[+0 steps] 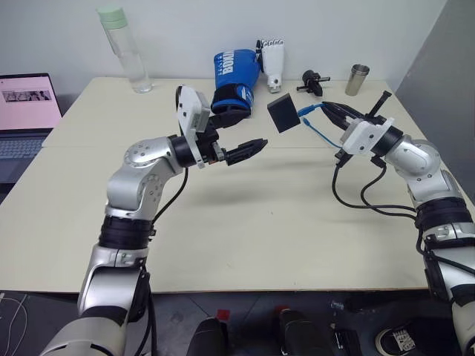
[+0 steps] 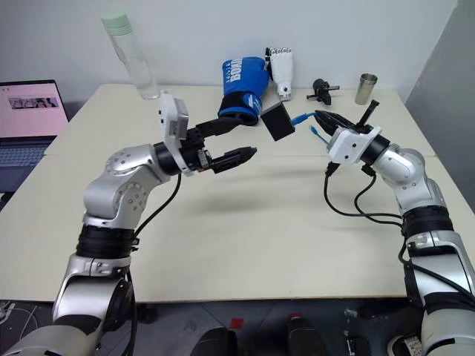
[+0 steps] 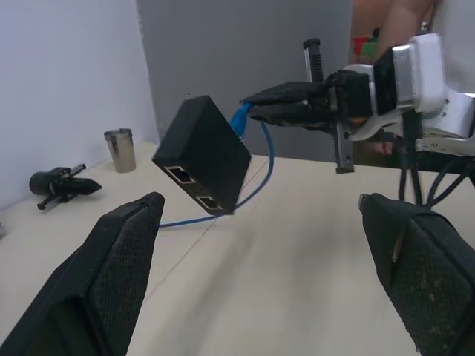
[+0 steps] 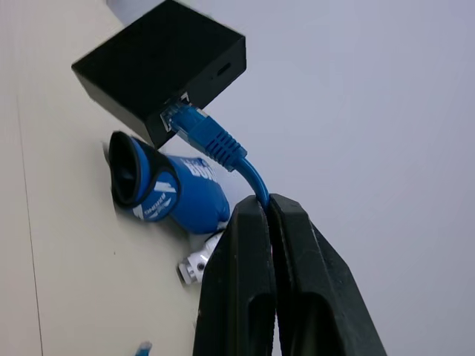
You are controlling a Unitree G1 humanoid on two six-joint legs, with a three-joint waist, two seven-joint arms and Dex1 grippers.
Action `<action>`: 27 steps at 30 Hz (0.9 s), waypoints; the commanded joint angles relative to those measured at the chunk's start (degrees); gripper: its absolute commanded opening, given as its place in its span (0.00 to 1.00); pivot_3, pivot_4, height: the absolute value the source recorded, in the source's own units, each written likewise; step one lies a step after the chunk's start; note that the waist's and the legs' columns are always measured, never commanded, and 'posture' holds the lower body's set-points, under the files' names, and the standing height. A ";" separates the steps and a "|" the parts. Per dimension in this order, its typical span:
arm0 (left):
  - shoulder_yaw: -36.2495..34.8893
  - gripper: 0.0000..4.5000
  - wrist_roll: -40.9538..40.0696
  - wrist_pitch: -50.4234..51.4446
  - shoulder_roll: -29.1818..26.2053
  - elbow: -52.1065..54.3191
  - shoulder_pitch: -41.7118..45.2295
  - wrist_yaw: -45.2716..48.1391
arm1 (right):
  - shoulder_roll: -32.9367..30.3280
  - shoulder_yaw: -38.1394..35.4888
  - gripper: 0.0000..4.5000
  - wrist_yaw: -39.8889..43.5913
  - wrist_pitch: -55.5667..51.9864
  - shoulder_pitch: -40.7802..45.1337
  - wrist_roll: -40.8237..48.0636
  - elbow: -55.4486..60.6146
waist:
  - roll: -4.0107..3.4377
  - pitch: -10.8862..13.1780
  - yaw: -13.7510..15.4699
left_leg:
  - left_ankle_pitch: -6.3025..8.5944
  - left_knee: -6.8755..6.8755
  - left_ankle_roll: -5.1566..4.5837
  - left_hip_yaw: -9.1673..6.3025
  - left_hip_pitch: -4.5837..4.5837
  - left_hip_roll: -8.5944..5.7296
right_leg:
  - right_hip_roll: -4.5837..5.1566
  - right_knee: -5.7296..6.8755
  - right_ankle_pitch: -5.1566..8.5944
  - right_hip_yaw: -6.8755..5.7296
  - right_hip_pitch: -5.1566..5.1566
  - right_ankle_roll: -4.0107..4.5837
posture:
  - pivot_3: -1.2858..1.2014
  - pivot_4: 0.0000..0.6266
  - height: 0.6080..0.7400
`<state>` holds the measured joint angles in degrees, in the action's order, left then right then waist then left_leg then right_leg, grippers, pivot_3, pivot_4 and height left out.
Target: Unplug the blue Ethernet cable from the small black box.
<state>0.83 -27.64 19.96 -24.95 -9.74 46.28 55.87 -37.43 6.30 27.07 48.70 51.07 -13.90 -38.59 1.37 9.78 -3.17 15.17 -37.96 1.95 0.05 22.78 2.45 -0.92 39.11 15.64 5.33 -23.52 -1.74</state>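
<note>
Small black box [image 1: 283,113] hanging just ahead of wide-apart left gripper [image 1: 256,147], right gripper [image 1: 332,111] clamped on blue Ethernet cable [image 4: 237,159] behind box.

Cream table [image 1: 245,222]: bottle [image 1: 125,46], boxing glove [image 1: 234,80], cup [image 1: 357,79].

The small black box [image 3: 202,154] hangs above the table [image 3: 297,267] from the blue Ethernet cable [image 3: 261,159], pinched by the right hand [image 3: 256,104].

laptop [image 1: 28,111] cut off at edge, cable's [image 4: 223,148] grip point visible
</note>
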 commanded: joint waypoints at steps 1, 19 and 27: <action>0.62 1.00 1.46 -4.34 1.99 -3.75 2.92 2.36 | -0.13 -1.38 0.01 1.64 -1.96 -0.86 4.48 6.86 | 0.00 0.00 -0.01 | 0.02 0.00 -0.03 0.01 0.01 0.00 | 0.00 0.00 0.00 0.00 0.00 0.00 | 0.52 0.24 1.00; -0.94 0.59 1.10 -5.65 5.73 -9.99 8.54 5.57 | -0.06 -1.68 0.00 3.56 -7.50 -5.50 5.81 14.95 | 0.00 0.00 0.13 | 0.06 -0.02 -0.11 -0.01 0.02 -0.01 | -0.01 0.00 0.00 -0.01 0.00 -0.01 | 0.52 0.24 1.00; -0.99 0.21 2.23 -6.04 5.57 -10.88 7.85 5.99 | 0.21 -2.23 0.00 3.62 -9.52 -5.06 7.07 14.72 | 0.00 0.00 0.16 | 0.06 -0.02 -0.11 -0.02 0.02 -0.01 | -0.01 0.00 0.00 -0.01 0.00 -0.01 | 0.52 0.24 1.00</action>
<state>0.67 -25.60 14.62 -18.88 -20.94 53.15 61.75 -37.00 6.23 31.07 39.54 45.15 -8.67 -24.98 1.37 9.78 -3.01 15.23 -37.98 1.84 0.03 22.79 2.45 -0.94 39.11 15.64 5.31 -23.53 -1.75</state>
